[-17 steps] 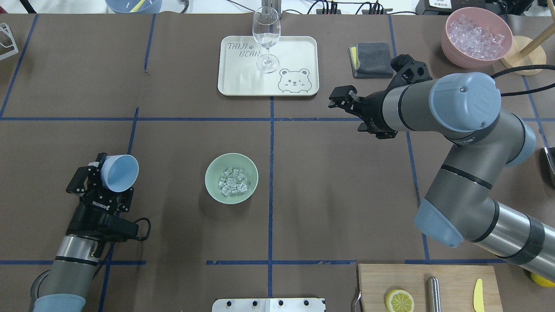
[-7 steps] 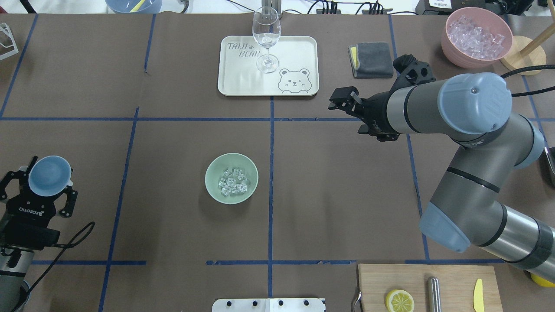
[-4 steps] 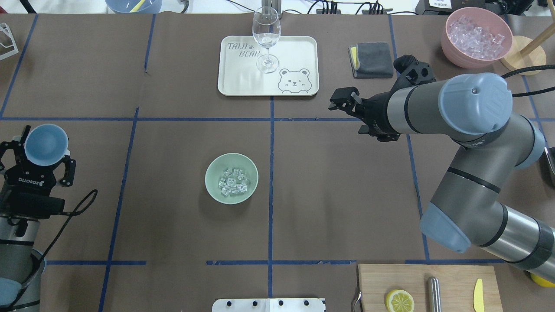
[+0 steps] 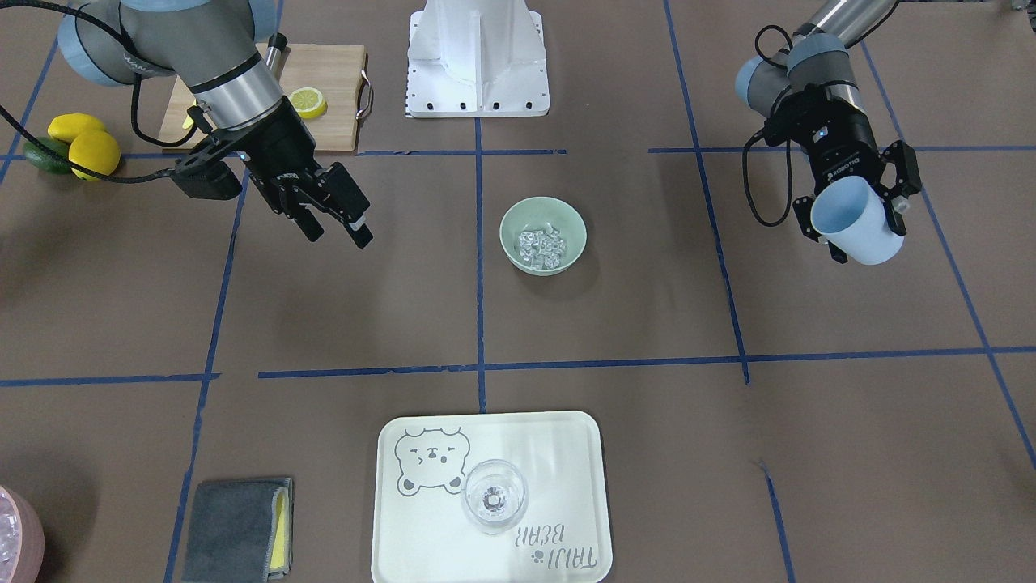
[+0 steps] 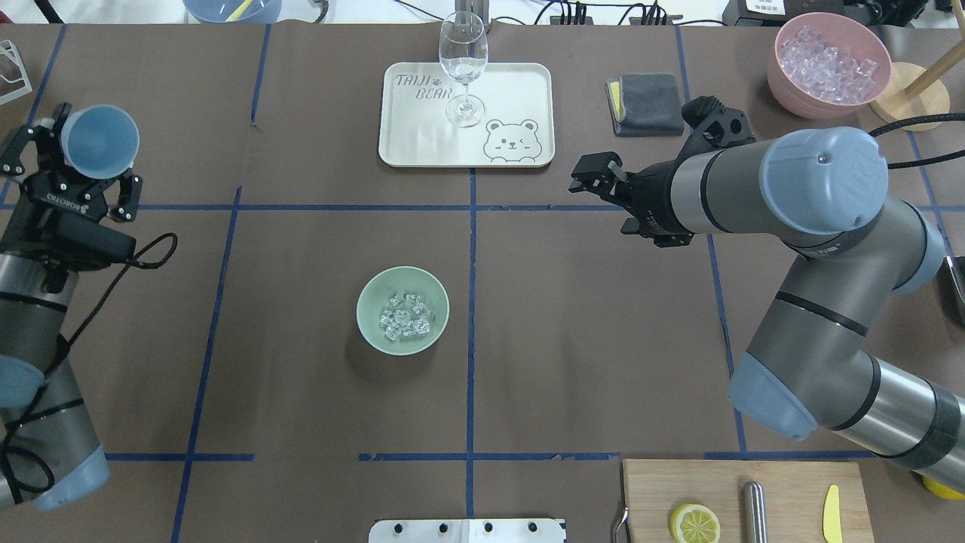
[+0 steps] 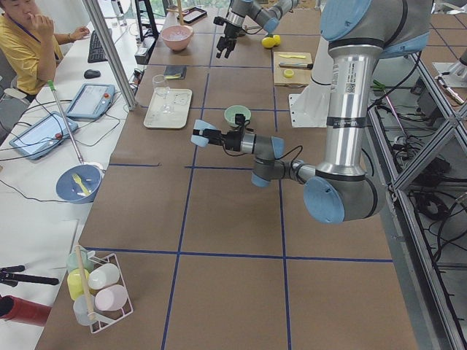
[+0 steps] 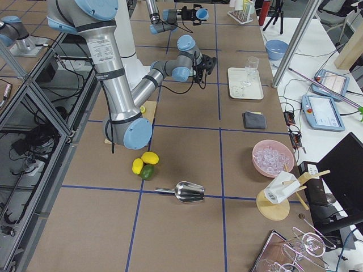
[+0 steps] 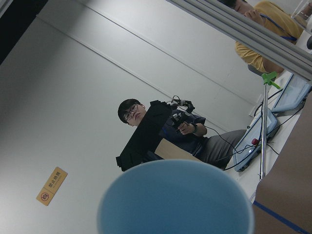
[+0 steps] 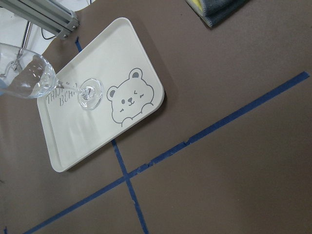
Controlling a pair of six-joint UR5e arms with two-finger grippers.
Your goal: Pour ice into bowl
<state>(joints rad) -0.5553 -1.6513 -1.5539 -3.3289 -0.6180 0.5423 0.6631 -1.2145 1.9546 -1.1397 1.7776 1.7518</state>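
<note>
Fingers of left gripper (image 5: 75, 162) clamped on empty blue cup (image 5: 99, 141), mouth upward. Sage-green bowl (image 5: 369, 298) holding ice (image 5: 404, 317) at table centre, four o'clock from cup overhead, well apart. Fingers of right gripper (image 4: 340, 235) parted, empty, nearer bowl.

Brown table (image 5: 603, 339) gridded with blue tape (image 5: 471, 226) — white side desk (image 6: 33, 226) alongside, plain white wall (image 8: 73, 97) with a small orange sign (image 8: 51, 185).

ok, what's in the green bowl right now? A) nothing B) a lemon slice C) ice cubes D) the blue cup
C: clear ice cubes lie heaped in the green bowl; the blue cup is off to the side, the lemon slice on the cutting board.
</note>
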